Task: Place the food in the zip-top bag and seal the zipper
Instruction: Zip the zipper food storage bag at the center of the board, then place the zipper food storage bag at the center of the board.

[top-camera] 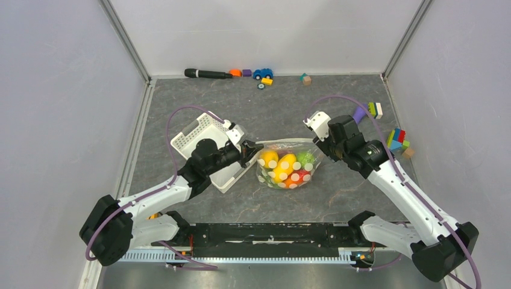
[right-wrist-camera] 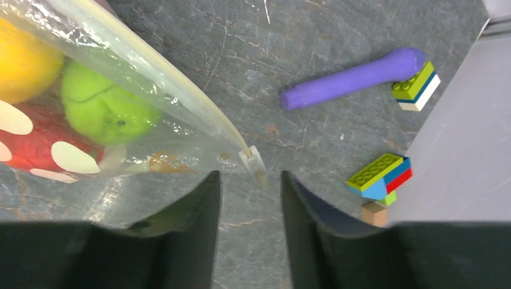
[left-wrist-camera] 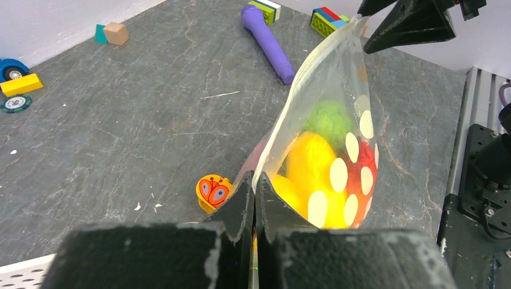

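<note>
Zip-top bag [top-camera: 287, 174] with food [top-camera: 269, 158] inside lies on worktop [top-camera: 301, 108], just right of white basket [top-camera: 194, 137]. Left fingers [left-wrist-camera: 238, 208] clamp the zipper [right-wrist-camera: 181, 99] end. Right fingers [right-wrist-camera: 193, 229] are spread, with slider tab [right-wrist-camera: 253, 161] just ahead of their gap. Best move: pinch there, then slide straight along the strip, keeping the bag taut.

zip-top bag [top-camera: 299, 144]: clear, white round dots | food [top-camera: 287, 164] inside: yellow, orange, lime green, red | bench [top-camera: 289, 108]: dark grey, pale marbled veins | basket [top-camera: 196, 137]: white, lattice holes | stick [right-wrist-camera: 355, 78]: purple | stacked blocks [right-wrist-camera: 381, 176]: lime, blue, red, tan below | block by stick [right-wrist-camera: 414, 90]: lime, dark blue, white layers | disc [left-wrist-camera: 213, 191]: orange, butterfly print | toy car [top-camera: 262, 73]: blue
</note>
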Tool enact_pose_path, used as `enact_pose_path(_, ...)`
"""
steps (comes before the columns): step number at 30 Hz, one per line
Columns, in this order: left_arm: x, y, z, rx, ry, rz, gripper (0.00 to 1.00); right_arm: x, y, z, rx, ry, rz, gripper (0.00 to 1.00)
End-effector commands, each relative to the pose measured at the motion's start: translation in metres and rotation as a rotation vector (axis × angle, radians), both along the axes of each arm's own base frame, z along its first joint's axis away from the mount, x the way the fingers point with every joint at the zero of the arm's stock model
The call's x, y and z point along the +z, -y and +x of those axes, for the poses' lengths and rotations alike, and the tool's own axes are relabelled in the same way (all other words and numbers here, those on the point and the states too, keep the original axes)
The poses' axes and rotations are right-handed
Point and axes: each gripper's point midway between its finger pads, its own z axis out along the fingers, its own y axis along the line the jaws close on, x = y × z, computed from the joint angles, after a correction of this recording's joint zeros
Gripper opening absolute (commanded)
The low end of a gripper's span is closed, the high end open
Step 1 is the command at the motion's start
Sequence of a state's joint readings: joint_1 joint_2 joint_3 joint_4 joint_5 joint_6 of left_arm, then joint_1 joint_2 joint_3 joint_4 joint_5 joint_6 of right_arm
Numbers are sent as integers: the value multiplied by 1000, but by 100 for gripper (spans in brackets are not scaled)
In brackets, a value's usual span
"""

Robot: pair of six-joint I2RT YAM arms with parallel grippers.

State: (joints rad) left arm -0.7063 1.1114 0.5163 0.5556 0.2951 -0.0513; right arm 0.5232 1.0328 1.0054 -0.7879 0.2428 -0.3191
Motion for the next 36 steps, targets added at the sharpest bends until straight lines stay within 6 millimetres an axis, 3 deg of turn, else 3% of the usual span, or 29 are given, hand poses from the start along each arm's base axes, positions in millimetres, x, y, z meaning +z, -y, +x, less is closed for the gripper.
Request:
enact_pose_path(1, 18, -2, 2, -2, 83, -27, 2, 17, -10, 1, 65, 38, 48, 55)
enact_pose_path(3, 19, -1, 1, -11, 83, -32, 2, 26, -23, 2, 132, 48, 92, 67)
enact_pose_path(6, 20, 0, -1, -23, 86, -35, 2, 40, -49, 4, 265, 75, 160, 75)
enact_pose_path(7, 20, 0, -2, -30, 83, -36, 2, 44, -55, 5, 303, 87, 176, 81)
enact_pose_path(13, 21, 3, -6, -59, 80, -34, 2, 51, -94, 12, 513, 104, 225, 84)
enact_pose_path(20, 21, 7, -13, -103, 77, -26, 2, 22, -115, 24, 592, -5, 192, 82)
enact_pose_path(23, 22, 7, -13, -105, 78, -25, 2, 12, -115, 22, 604, -44, 180, 68)
enact_pose_path(26, 22, 5, -12, -91, 77, -26, 2, 6, -109, 22, 571, -54, 163, 28)
enact_pose_path(28, 24, 4, -11, -79, 75, -33, 17, 3, -103, 22, 535, -67, 144, 1)
enact_pose_path(29, 25, 3, -11, -75, 75, -34, 26, 3, -99, 23, 509, -65, 138, 0)
enact_pose_path(31, 26, 1, -9, -55, 73, -38, 66, 7, -85, 34, 406, -29, 101, 0)
enact_pose_path(32, 28, -1, -8, -41, 70, -44, 97, 14, -71, 44, 315, 14, 61, 0)
enact_pose_path(36, 38, -6, -9, -16, 77, -70, 100, 65, -17, 77, -31, 237, -58, 0)
